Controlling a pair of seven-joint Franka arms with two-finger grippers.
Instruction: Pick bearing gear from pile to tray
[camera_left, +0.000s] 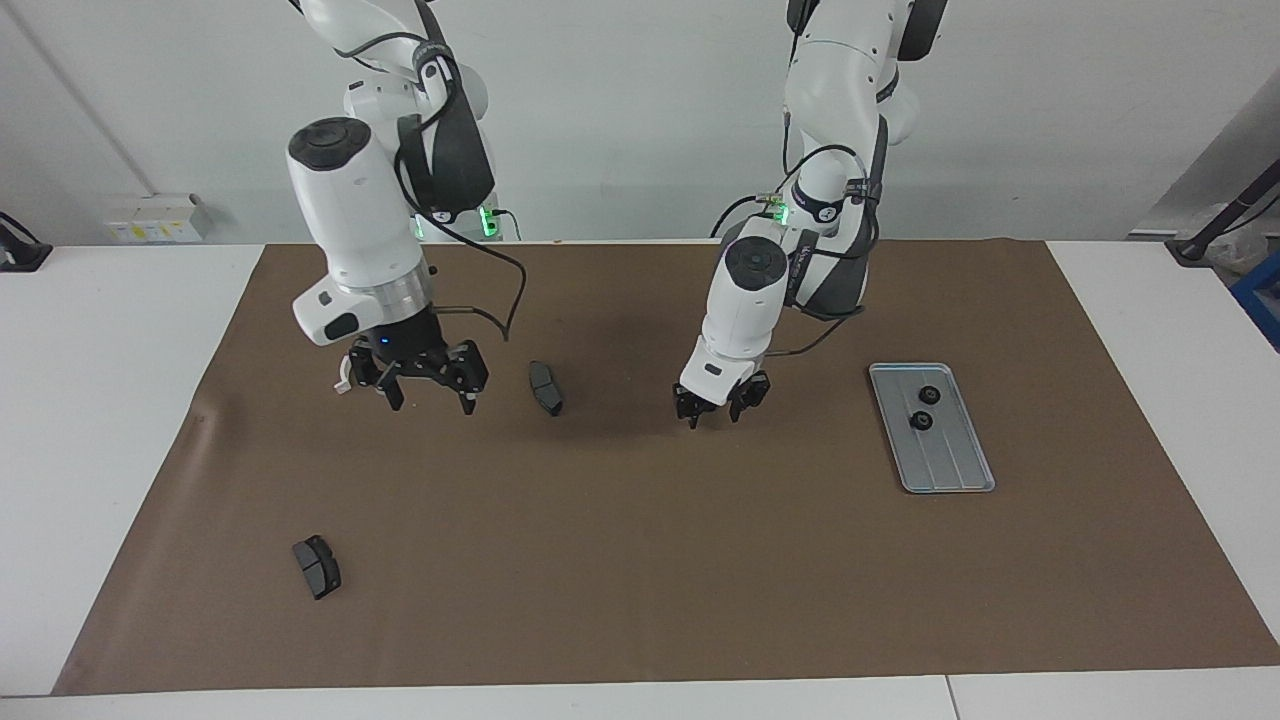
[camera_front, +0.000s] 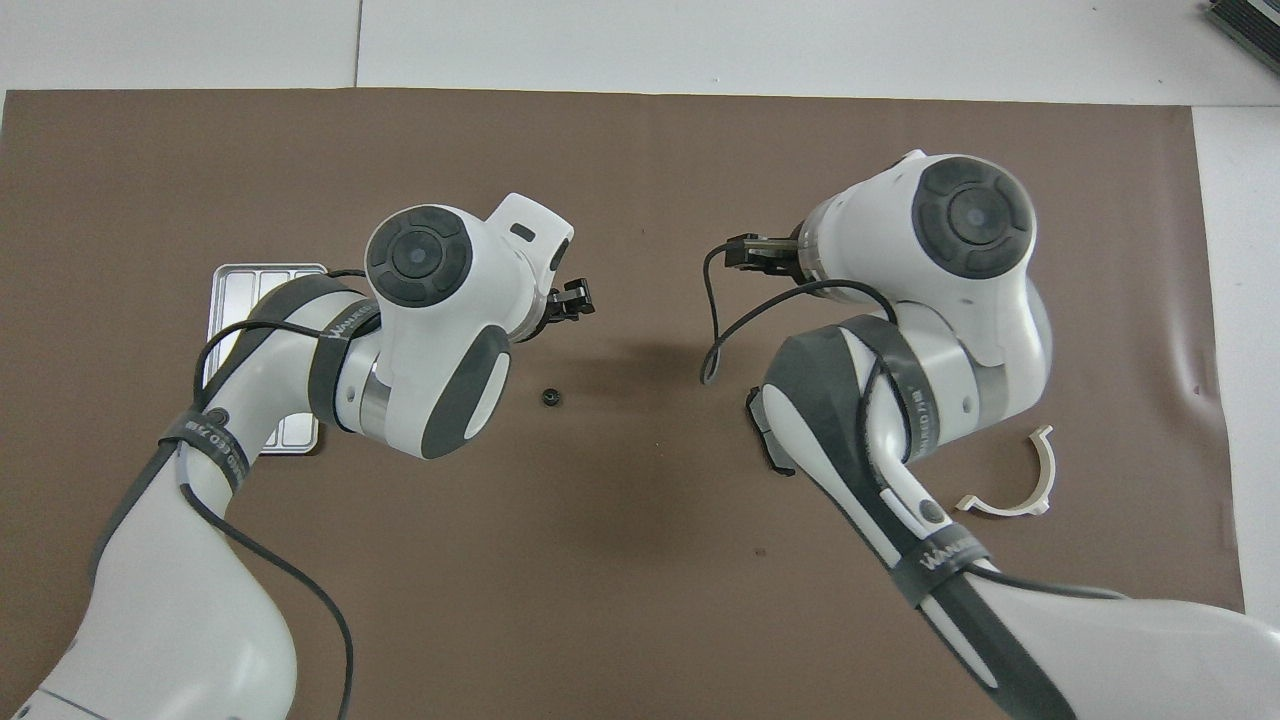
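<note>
Two black bearing gears (camera_left: 924, 407) lie in the silver tray (camera_left: 950, 470) toward the left arm's end of the table; the tray (camera_front: 262, 282) is partly under the left arm in the overhead view. One loose gear (camera_front: 548, 398) lies on the brown mat mid-table, and the left hand hides it in the facing view. My left gripper (camera_left: 716, 408) hangs low over the mat close to that gear, its fingers a little apart with nothing between them. My right gripper (camera_left: 430, 397) is open and empty, hanging high over the mat, nearer the far brake-pad piece than the white half-ring bracket (camera_front: 1010, 492).
One dark brake-pad piece (camera_left: 545, 387) lies between the two grippers. Another brake-pad piece (camera_left: 316, 566) lies farther from the robots toward the right arm's end. The brown mat (camera_left: 640, 580) covers most of the white table.
</note>
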